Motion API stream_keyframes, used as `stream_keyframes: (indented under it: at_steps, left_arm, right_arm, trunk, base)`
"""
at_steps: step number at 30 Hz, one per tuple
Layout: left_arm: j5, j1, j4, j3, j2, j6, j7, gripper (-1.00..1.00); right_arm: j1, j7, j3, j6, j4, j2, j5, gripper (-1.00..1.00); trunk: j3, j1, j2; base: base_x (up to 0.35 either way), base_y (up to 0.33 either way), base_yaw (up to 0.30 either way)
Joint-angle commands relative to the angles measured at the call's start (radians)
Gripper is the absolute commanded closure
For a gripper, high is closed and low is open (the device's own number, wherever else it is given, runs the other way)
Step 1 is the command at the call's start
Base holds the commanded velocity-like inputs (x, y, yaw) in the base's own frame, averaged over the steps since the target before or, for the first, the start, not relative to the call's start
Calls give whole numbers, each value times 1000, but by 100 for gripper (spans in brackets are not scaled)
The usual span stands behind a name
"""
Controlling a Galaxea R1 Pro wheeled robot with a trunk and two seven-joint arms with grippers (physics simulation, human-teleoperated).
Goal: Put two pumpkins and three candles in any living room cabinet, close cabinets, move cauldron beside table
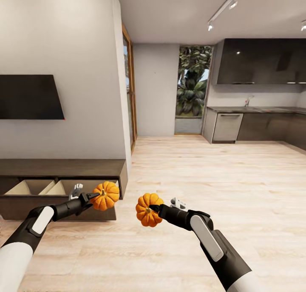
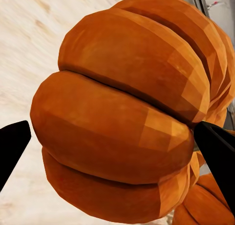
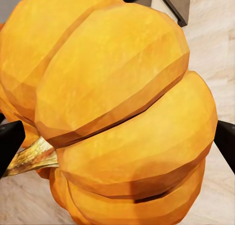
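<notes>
Both arms loaded. Left tool (image 1: 96,196) is clamped on one pumpkin (image 1: 106,195), right tool (image 1: 155,209) is clamped on the other pumpkin (image 1: 146,209); in each wrist view a pumpkin sits between the dark finger tips (left pumpkin (image 2: 127,112), right pumpkin (image 3: 117,112), stem poking out sideways). Low dark cabinet (image 1: 63,168) sits under the black TV (image 1: 29,96) against the white wall, with its drawer (image 1: 59,187) pulled open, pale dividers showing inside. Key relation: left pumpkin hangs just at the right end of the open drawer, near its front corner, so the left arm is clearly closer; drawer cavity lies to the left and slightly back from it. Right pumpkin is out over the wood floor (image 1: 204,177), further right, apart from the cabinet. Likely next: left arm swings in over the drawer and drops, right follows. Kitchen in background, irrelevant
</notes>
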Motion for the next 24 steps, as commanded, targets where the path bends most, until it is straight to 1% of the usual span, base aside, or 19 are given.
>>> stream_keyframes:
  at_steps: [1, 5, 12, 24]
  left_arm:
    - [0, -1, -1, 3, 0, 6, -2, 100]
    - [1, -1, -1, 3, 0, 6, -3, 100]
    - [1, -2, 0, 3, 0, 6, -3, 100]
    - [1, -2, 1, 3, 0, 6, -3, 100]
  right_arm:
    - [-1, -12, 1, 2, -1, 0, -12, 100]
    - [-1, -14, 0, 2, -2, 0, -12, 100]
    - [-1, -12, 1, 2, -2, 0, -12, 100]
    - [-1, -9, 1, 4, -22, 0, -12, 100]
  trunk:
    - [-2, 0, -1]
    - [-5, 0, -1]
    - [-13, 0, -1]
    - [-15, 0, -1]
  base:
    - [10, 0, 137]
    - [154, 29, 180]
    - [309, 12, 183]
    - [336, 1, 20]
